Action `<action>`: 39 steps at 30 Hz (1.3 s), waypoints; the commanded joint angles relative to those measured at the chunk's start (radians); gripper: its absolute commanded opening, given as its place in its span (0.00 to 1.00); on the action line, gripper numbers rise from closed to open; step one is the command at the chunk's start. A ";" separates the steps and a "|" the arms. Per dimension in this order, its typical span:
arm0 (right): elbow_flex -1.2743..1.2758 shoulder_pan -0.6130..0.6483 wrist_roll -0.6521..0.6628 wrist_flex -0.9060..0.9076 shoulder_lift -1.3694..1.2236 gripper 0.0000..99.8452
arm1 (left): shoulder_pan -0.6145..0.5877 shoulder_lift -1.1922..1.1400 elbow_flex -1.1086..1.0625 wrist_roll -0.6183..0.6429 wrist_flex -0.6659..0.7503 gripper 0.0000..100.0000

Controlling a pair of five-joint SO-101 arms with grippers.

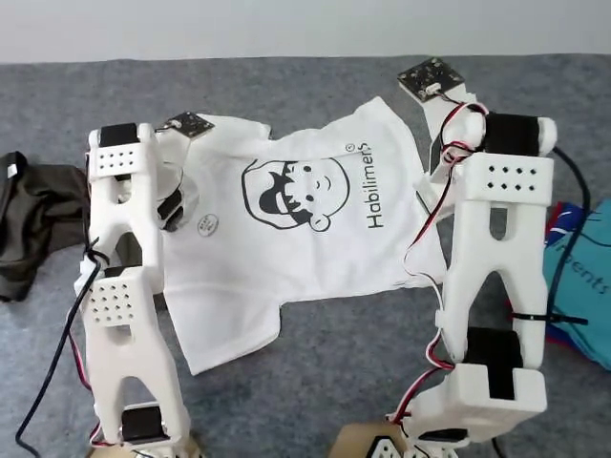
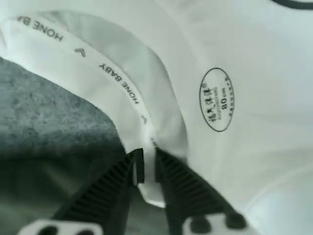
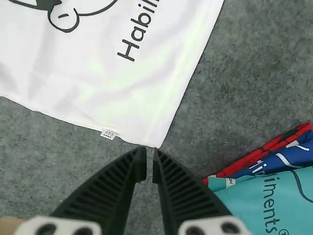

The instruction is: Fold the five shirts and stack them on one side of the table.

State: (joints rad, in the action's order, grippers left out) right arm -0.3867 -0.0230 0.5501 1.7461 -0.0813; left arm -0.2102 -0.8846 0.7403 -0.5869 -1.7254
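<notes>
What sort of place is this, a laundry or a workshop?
Probably a robotics test bench: a white left arm and right arm lean over a grey-covered table, with a white shirt spread out and coloured shirts at its edge.

**What you cannot see around the white shirt**

From above, the left arm (image 1: 129,315) covers the collar of the white shirt (image 1: 286,239), and the right arm (image 1: 473,277) covers one hem corner. The dark shirt (image 1: 33,224) runs off the left edge. The coloured shirts (image 1: 578,277) run off the right edge, partly behind that arm, so you cannot count them. The right gripper (image 3: 149,164) is closed in the air, clear of the hem corner. The hem label (image 3: 108,133) is too small to read.
</notes>
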 commanded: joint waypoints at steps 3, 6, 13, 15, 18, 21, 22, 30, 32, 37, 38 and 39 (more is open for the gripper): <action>-0.051 -0.001 -0.005 0.024 0.056 0.03 | 0.005 0.114 0.015 0.041 -0.029 0.15; -0.051 -0.001 -0.005 0.024 0.056 0.03 | 0.025 0.193 0.010 0.041 -0.029 0.17; -0.051 -0.002 -0.005 0.024 0.058 0.03 | 0.054 0.255 0.008 0.041 -0.015 0.17; -0.051 -0.002 -0.005 0.024 0.059 0.03 | 0.052 0.233 -0.013 0.043 0.031 0.16; -0.051 -0.002 -0.005 0.024 0.061 0.03 | 0.043 0.163 -0.027 0.054 0.086 0.12; -0.051 -0.002 -0.005 0.024 0.061 0.03 | 0.040 0.077 -0.022 0.049 0.094 0.08; -0.051 -0.002 -0.005 0.024 0.061 0.03 | 0.040 0.054 -0.021 0.048 0.094 0.07; -0.051 -0.002 -0.005 0.024 0.062 0.03 | 0.021 -0.061 0.064 0.023 0.086 0.00; -0.051 -0.002 -0.005 0.024 0.062 0.03 | 0.003 -0.061 0.101 0.023 0.075 0.00; -0.051 -0.002 -0.005 0.024 0.062 0.03 | -0.038 -0.071 0.226 0.021 0.031 0.00; -0.051 -0.002 -0.005 0.024 0.062 0.03 | -0.043 -0.071 0.231 0.021 0.028 0.00; -0.051 -0.002 -0.005 0.024 0.062 0.03 | -0.044 -0.071 0.232 0.021 0.023 0.00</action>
State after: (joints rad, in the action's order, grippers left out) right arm -0.3867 -0.0230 0.5501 1.7461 -0.0813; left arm -0.2394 -0.9597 0.9229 -0.5547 -1.6809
